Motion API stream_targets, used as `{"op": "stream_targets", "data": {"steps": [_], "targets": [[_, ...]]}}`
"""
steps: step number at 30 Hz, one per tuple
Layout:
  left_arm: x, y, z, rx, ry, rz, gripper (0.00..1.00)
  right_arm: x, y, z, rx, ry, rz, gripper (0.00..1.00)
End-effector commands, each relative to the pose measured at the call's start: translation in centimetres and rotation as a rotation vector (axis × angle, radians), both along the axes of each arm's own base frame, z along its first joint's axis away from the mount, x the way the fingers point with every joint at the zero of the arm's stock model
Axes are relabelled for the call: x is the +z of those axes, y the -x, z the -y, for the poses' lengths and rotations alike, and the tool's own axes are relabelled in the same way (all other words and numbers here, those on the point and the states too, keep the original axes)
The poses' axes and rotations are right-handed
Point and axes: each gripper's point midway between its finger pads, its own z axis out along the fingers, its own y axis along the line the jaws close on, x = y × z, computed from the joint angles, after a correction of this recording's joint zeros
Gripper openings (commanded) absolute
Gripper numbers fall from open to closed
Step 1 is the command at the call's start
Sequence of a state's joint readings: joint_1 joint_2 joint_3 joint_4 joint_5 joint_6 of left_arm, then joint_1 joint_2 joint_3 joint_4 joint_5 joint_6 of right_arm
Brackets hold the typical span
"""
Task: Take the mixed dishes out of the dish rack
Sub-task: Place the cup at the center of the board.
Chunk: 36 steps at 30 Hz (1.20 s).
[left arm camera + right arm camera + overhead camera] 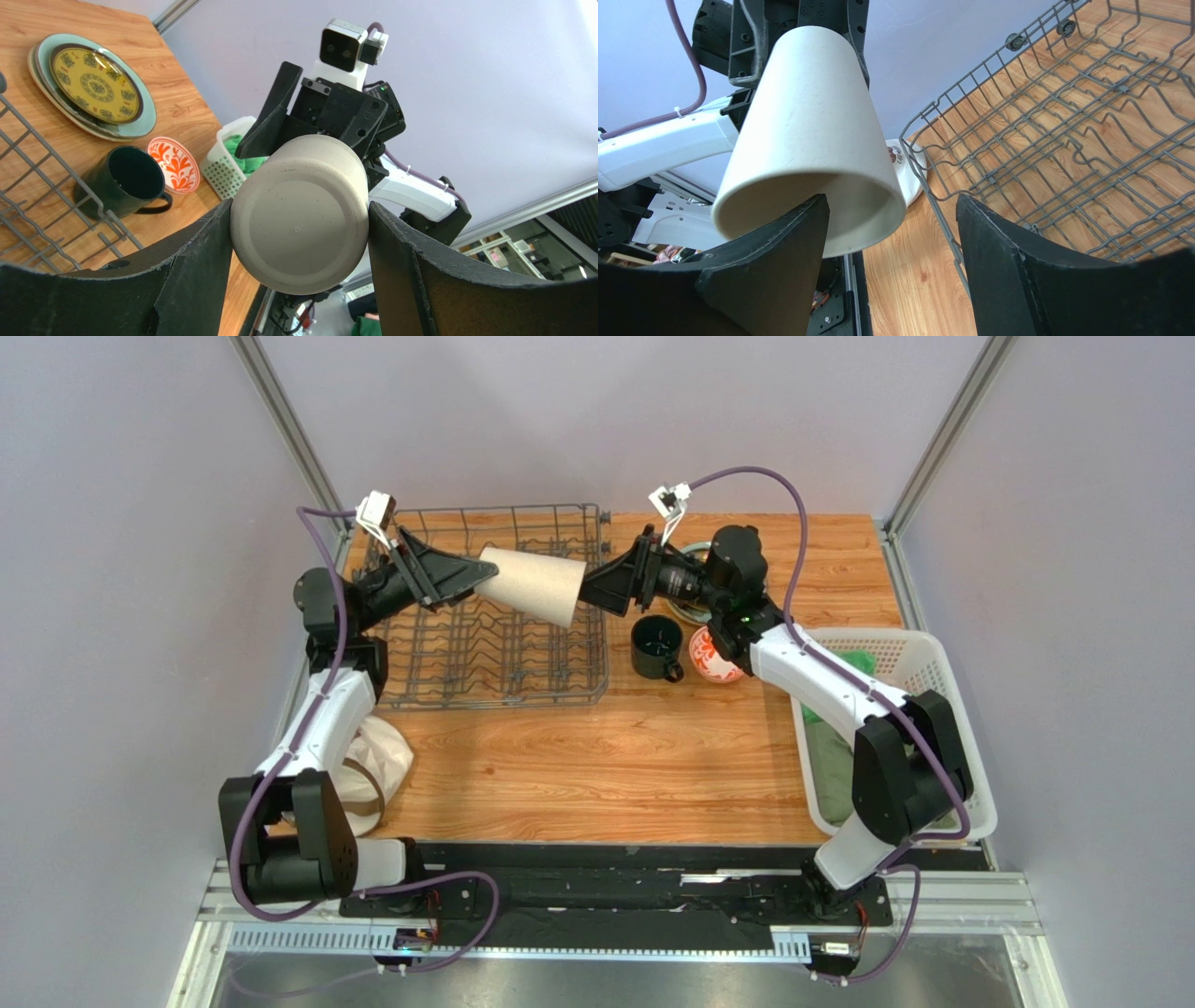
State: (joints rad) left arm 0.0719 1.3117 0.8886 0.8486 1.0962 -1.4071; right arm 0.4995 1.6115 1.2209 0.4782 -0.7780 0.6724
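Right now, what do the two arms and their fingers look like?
Both the left arm and right arm have white links between bulky black joints. A purple cable loops along each to a small white wrist camera. The fingers are broad, matte black and wedge-shaped.

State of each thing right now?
Beige handleless cup, held sideways in air
Left tool, shut on cup's base
Right tool, open around cup's rim
Grey wire dish rack, empty
Dark green mug, upright on table
Small red-and-white bowl, upright on table
Yellow-and-dark patterned plate, stacked on pale green plate
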Motion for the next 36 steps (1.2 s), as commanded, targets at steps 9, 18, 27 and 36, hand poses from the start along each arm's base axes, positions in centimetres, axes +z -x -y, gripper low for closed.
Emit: {"op": "stream_targets", "data": {"steps": [9, 18, 27, 36], "targets": [[1.9, 2.1, 0.6, 0.034, -0.028, 0.128, 0.00, 2.0, 0.4, -2.6, 0.074, -0.053, 0.042, 0.48], [0.8, 1.9, 0.6, 0.049, -0.062, 0.112, 0.03, 3.1, 1.6, -2.8, 0.106, -0.065, 0.069, 0.00], [-0.8, 2.0, 0.1, 0.112, -0.173, 0.089, 0.63, 2.8, 1.9, -2.1, 0.074, -0.024, 0.099, 0.00], [-0.6, 2.1, -0.7, 0.150, -0.204, 0.105, 0.93, 3.2, 2.2, -1.1, 0.053, -0.010, 0.128, 0.00]]}}
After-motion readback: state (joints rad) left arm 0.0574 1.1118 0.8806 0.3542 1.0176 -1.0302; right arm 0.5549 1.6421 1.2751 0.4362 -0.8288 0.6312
